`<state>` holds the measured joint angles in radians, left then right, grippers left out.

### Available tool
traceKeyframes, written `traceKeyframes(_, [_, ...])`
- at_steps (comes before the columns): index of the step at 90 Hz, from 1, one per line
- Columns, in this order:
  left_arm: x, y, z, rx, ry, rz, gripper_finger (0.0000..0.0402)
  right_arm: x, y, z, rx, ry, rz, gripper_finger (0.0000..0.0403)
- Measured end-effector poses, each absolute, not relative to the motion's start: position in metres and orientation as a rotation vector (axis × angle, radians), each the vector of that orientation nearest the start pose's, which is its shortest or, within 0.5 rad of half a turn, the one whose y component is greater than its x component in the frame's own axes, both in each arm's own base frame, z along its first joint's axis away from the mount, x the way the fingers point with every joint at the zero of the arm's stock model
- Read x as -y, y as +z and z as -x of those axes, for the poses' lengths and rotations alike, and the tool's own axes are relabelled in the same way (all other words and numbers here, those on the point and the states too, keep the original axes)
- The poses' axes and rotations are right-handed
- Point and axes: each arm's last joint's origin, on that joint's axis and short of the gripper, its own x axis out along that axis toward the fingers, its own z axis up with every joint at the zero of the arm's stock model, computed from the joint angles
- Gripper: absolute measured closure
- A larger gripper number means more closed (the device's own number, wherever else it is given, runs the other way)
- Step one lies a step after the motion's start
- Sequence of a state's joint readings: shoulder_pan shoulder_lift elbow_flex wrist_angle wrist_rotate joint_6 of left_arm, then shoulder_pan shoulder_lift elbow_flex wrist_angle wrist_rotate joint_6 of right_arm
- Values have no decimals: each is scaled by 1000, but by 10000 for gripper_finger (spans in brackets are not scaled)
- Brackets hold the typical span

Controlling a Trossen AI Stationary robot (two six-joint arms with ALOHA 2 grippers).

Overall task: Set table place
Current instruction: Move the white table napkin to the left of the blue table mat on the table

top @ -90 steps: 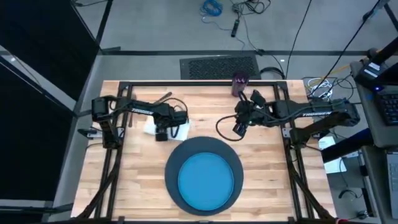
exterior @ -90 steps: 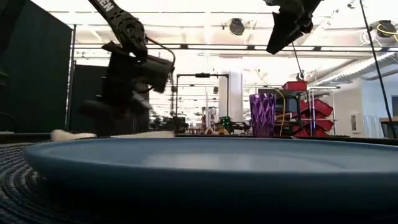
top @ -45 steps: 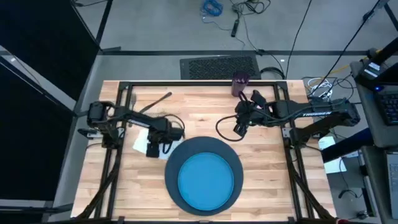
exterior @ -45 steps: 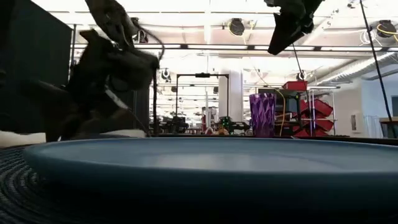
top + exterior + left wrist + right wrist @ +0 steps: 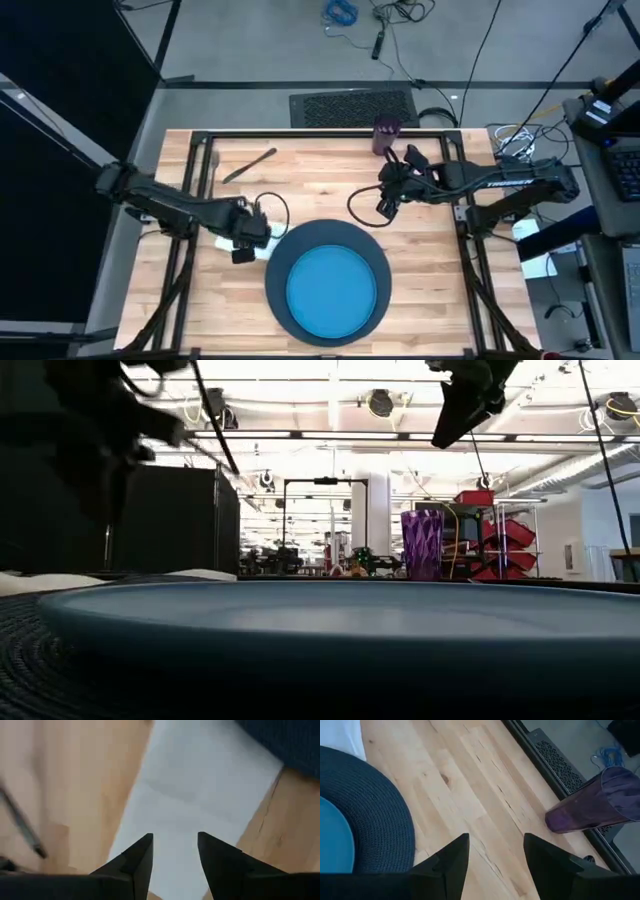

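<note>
High view: the wide tabletop of pale wooden planks with a thin black frame (image 5: 320, 165) is carrying a large dark navy round woven disc (image 5: 283, 255) near its front edge, and a smaller bright blue plate (image 5: 330, 292) is lying centred on that disc. The left gripper (image 5: 243, 247) is hovering low at the disc's left rim, over a white napkin (image 5: 262, 240) that is lying on the wood and touching the disc's edge. In the left wrist view its two dark fingers (image 5: 134, 862) are standing apart with a narrow gap, holding nothing, the napkin (image 5: 200, 795) spreading just beyond their tips. A metal utensil (image 5: 248, 165) is lying tilted on the planks towards the far left corner, well apart from the disc; which piece of cutlery it is cannot be told. A small purple faceted cup (image 5: 385, 134) is standing upright at the far edge of the table. The right gripper (image 5: 384, 203) is waiting above the bare wood between the cup and the disc, its fingers (image 5: 451, 857) spread apart and empty.
</note>
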<state>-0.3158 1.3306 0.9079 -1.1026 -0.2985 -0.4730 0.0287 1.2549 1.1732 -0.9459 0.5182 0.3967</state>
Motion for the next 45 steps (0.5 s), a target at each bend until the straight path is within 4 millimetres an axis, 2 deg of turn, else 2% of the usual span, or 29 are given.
traceKeyframes(6, [64, 214, -192, -1382, 336, -150, 260, 6, 315, -235, -885, -630, -81, 227])
traceKeyframes(24, [84, 181, -160, -1448, 284, -284, 260, 1, 315, -236, -884, -609, -73, 227])
traceKeyframes(45, [100, 174, -152, -1423, 202, -267, 260, 0, 315, -236, -884, -607, -70, 227])
